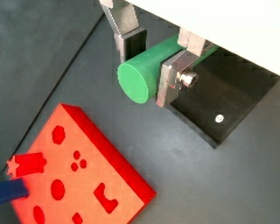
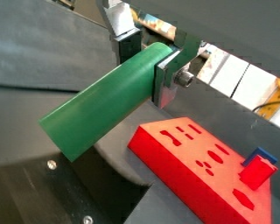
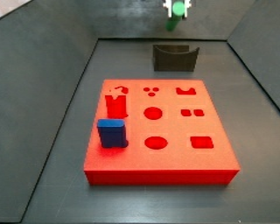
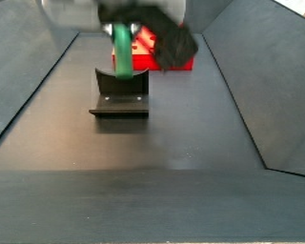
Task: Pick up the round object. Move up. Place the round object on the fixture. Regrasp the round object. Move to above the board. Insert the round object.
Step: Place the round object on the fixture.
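So the round object [image 1: 140, 79] is pinched between the two silver fingers of the gripper [image 1: 154, 63], which is moving through the air above the fixture [image 3: 174, 58] at the far end of the floor. In both wrist views the green peg is clamped across its width near one end, so most of its length sticks out past the jaws on one side. In a side view it hangs roughly upright, its lower part [image 4: 121, 52] just over the notched fixture [image 4: 118, 95]. That hold is probably used because the peg gets parked in the curved notch for a regrasp, and a grip near one end leaves the rest of the peg free to settle into the notch.

The board [image 3: 159, 129] is kept well apart from all this, nearer the camera in one side view, with a blue block [image 3: 111, 133] and a red peg [image 3: 116, 106] already seated on it. Nothing is touched by the green peg besides the finger pads, as far as can be told.
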{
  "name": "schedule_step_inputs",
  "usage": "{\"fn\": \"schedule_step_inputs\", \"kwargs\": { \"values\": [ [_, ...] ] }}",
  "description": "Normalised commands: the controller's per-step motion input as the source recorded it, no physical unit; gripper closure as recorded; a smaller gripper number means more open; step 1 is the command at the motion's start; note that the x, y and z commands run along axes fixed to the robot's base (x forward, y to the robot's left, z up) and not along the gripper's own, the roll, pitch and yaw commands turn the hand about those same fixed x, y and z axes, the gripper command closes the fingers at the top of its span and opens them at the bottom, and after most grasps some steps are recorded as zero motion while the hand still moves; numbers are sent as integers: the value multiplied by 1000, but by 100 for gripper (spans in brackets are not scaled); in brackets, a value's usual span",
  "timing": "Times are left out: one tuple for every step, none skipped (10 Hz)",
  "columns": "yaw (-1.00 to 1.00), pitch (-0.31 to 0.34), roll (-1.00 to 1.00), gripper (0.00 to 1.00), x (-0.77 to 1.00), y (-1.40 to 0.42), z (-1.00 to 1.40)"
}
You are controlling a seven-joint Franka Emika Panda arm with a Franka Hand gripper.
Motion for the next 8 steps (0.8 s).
{"fn": "schedule_step_inputs", "kwargs": {
  "values": [
    [-153,197,-583,100,178,139,-1000],
    [-183,165,-424,100,185,142,-1000],
    [-199,130,-286,100,190,135,-1000],
    [-203,86,-218,100,194,129,-1000],
    [-199,32,-185,100,178,125,-899],
    [-184,9,-175,100,147,102,-715],
    [-162,-9,-172,100,127,78,-538],
    [-131,-43,-125,100,94,128,-420]
  ]
}}
